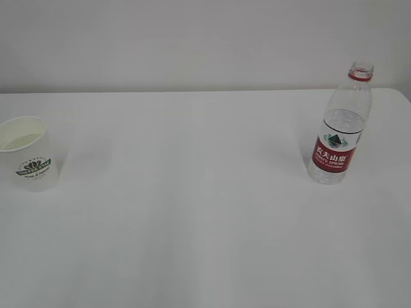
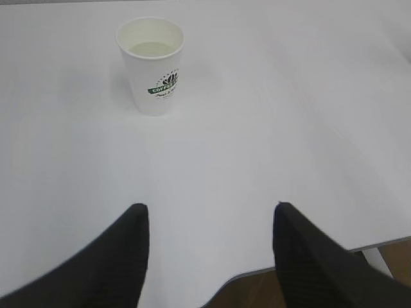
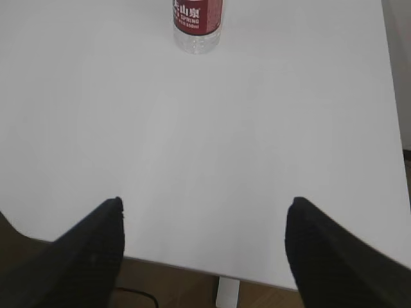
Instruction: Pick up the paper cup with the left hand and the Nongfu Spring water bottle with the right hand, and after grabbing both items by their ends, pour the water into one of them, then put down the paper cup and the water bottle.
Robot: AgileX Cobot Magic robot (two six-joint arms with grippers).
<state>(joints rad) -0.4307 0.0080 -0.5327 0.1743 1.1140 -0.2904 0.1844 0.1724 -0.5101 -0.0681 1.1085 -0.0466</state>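
On table [image 1: 205,224]: part-filled cup [image 1: 29,154], uncapped bottle [image 1: 339,128]

Bright, even light; soft shadows; slight blur.

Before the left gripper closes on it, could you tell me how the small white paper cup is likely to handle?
The small white tapered paper cup has thin walls, so a hard squeeze would probably crumple it. It seems to hold some liquid, so tilting may spill it. Its narrow base suggests that a sideways nudge could tip it.
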